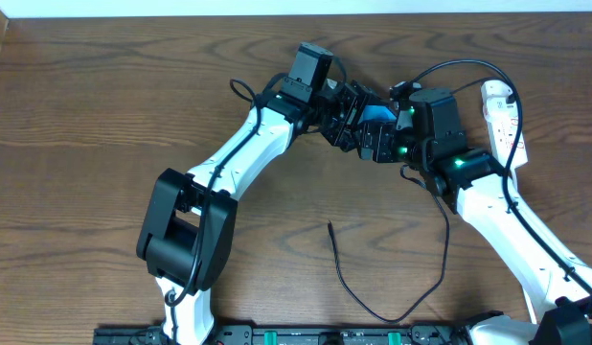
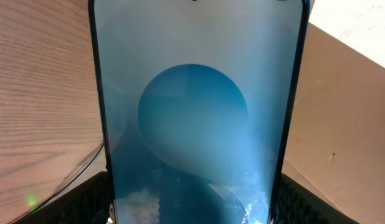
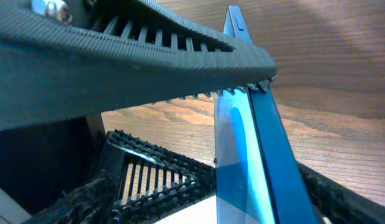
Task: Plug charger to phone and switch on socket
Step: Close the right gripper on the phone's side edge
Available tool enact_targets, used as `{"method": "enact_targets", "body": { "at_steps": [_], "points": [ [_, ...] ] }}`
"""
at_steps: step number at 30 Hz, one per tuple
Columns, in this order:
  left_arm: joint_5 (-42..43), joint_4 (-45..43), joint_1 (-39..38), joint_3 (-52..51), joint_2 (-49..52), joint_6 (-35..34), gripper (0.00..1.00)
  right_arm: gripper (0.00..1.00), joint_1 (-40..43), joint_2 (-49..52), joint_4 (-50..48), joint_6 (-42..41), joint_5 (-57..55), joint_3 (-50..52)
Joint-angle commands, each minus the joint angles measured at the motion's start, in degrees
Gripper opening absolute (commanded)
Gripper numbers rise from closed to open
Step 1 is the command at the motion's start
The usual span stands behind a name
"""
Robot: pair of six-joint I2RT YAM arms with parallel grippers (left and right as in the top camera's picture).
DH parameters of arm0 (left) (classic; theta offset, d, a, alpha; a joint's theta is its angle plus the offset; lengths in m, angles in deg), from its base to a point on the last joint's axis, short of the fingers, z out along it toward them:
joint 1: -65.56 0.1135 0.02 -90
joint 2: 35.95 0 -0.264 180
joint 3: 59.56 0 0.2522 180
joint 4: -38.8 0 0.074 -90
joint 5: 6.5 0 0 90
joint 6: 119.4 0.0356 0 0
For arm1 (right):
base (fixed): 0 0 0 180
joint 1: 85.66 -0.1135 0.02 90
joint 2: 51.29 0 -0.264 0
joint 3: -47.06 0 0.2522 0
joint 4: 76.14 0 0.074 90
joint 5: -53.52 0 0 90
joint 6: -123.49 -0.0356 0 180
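Near the far edge of the brown wooden table (image 1: 104,115), the slim blue-screened phone (image 2: 192,112) is clamped by its sides in the left gripper (image 1: 349,120). The right gripper (image 1: 384,144) is closing around it but does not grip it yet. The phone should be steadied before the thin black charger cable (image 1: 335,254), towards the near edge, is fetched.

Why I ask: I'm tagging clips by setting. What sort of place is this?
Probably a robotics lab or test bench, not a home: a wood-grain table, the left arm and right arm meeting over a phone, and a power strip and black cable laid out nearby.
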Motion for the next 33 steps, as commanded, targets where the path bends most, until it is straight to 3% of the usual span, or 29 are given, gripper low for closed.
{"method": "enact_targets", "body": {
  "at_steps": [1, 6, 23, 28, 33],
  "points": [
    [1.0, -0.5, -0.2, 0.3, -1.4, -0.8, 0.07, 0.78, -0.3, 0.1, 0.0, -0.6, -1.9, -0.6],
    [1.0, -0.5, -0.2, 0.3, -1.4, -0.8, 0.07, 0.70, -0.3, 0.1, 0.0, -2.7, -3.5, -0.6],
    [2.0, -0.5, -0.7, 0.3, -1.4, -1.8, 0.07, 0.25, -0.3, 0.1, 0.3, -3.8, -4.4, -0.6],
    [2.0, -0.5, -0.7, 0.3, -1.4, -1.8, 0.07, 0.01, -0.3, 0.1, 0.5, -3.8, -4.4, -0.6],
    [2.0, -0.5, -0.7, 0.3, -1.4, -1.8, 0.07, 0.01, -0.3, 0.1, 0.5, -4.1, -4.4, -0.6]
  ]
}}
